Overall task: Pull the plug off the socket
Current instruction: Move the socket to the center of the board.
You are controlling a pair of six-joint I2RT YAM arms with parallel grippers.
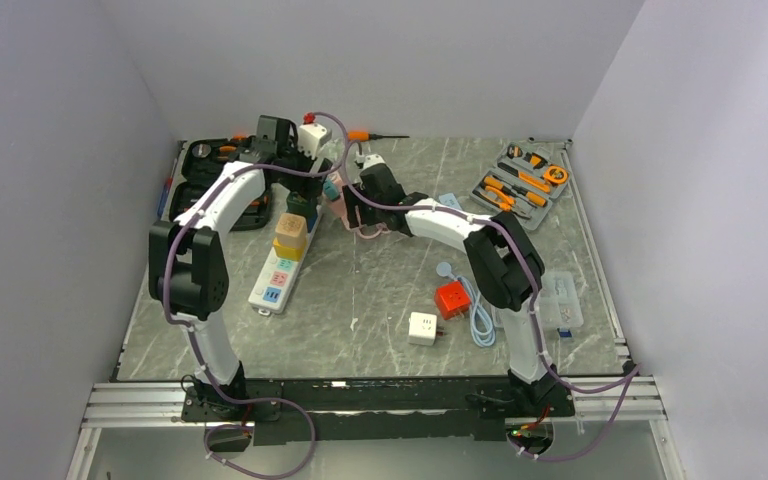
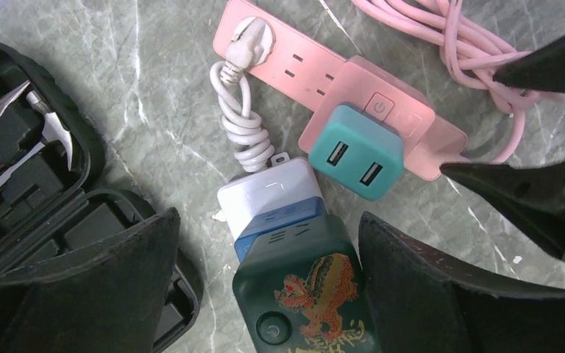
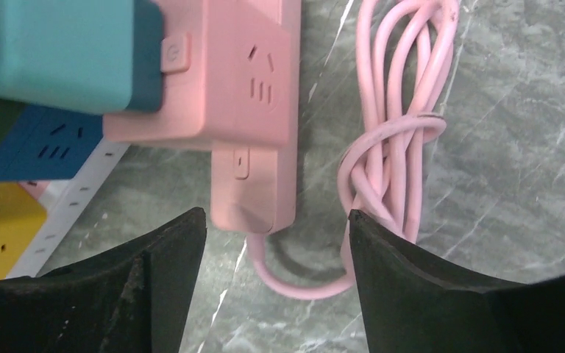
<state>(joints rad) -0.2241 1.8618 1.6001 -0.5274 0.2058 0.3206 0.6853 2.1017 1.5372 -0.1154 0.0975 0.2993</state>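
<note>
The plug most likely meant is the teal adapter (image 2: 357,151), which is sitting pushed into the pink power strip (image 2: 294,62) beside its switch, at the far part of the table, left of centre. That reading is a judgement, since a green adapter (image 2: 301,294) on the neighbouring white strip (image 1: 278,275) is lying closer under the left gripper (image 2: 265,220). The teal block is looking light, rigid and smooth-sided, so it is probably going to resist through pin friction and then let go suddenly. Its two flat opposite sides, low near the strip, are offering the best hold for a straight pull away from the socket face. The left gripper is hovering with its fingers spread wide on either side of the green adapter, clamping nothing. The right gripper (image 3: 278,220) is standing apart too, straddling the pink strip's cord end without visibly touching it, well placed to pin that light strip down. The coiled pink cord (image 3: 397,132) is lying just right of the strip.
</note>
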